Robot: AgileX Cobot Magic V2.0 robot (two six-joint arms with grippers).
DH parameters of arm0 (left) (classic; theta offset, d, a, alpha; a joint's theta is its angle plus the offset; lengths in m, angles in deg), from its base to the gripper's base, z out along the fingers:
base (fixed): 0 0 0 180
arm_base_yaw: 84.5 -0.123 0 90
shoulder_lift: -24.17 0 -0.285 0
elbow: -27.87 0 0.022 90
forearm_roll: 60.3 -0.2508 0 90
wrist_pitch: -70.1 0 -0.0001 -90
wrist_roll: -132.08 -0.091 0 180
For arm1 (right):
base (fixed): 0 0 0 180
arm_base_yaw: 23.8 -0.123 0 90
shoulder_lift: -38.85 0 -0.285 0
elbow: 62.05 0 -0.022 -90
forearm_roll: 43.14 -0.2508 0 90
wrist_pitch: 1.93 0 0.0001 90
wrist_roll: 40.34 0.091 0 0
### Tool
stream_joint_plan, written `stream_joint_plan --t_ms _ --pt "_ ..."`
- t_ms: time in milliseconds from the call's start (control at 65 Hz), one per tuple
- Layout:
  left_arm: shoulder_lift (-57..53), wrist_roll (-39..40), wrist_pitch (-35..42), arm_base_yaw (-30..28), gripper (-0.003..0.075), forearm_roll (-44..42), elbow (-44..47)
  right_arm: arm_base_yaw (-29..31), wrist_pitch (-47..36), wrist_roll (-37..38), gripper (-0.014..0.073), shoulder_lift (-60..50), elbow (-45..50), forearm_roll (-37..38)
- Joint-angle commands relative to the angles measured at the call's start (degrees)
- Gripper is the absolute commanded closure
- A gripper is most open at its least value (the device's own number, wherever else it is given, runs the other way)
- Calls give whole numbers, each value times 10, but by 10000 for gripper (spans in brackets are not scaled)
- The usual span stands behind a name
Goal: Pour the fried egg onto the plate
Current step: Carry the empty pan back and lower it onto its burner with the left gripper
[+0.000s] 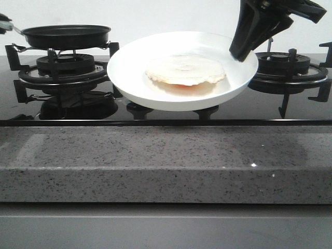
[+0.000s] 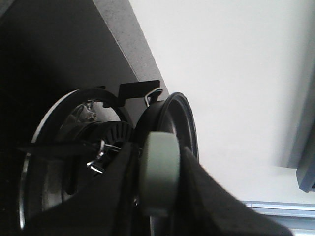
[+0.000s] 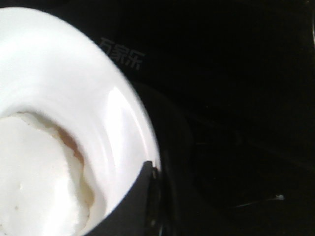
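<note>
Fried egg point(image 1: 185, 71) lies on plate point(image 1: 129, 67); right gripper point(image 1: 241, 52) clamps plate's rim, held above stove; left gripper point(image 2: 158, 196) clamps pan handle point(image 2: 160, 172).

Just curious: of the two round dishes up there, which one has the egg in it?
The white plate in the middle holds the fried egg; the black pan sits left on a burner.

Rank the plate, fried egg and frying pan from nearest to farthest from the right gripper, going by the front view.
1. Plate: its right rim is held in the right gripper.
2. Fried egg: lying mid-plate, left of the gripper.
3. Frying pan: on the far-left burner.
</note>
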Motion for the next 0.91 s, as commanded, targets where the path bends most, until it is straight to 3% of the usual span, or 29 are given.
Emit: stream_joint_plan --t_ms 0,308,461,584,692,892 --pt "-26 3 -28 -1 739 48 -16 -1 -24 -2 634 -29 -15 -20" --pt "-26 3 -31 -2 706 31 -16 -1 -24 -2 634 -29 -15 -20" --pt "-26 3 -33 -2 527 31 -16 -1 -24 -2 634 -29 -15 -20" --pt "-26 2 -41 -2 316 28 -16 -1 -24 -2 634 -29 -15 -20" --pt "-26 2 -51 -2 180 17 -16 -1 -24 -2 634 -29 -15 -20" --pt "-26 2 -74 -4 153 -8 -16 -1 -24 -2 634 -29 -15 -20"
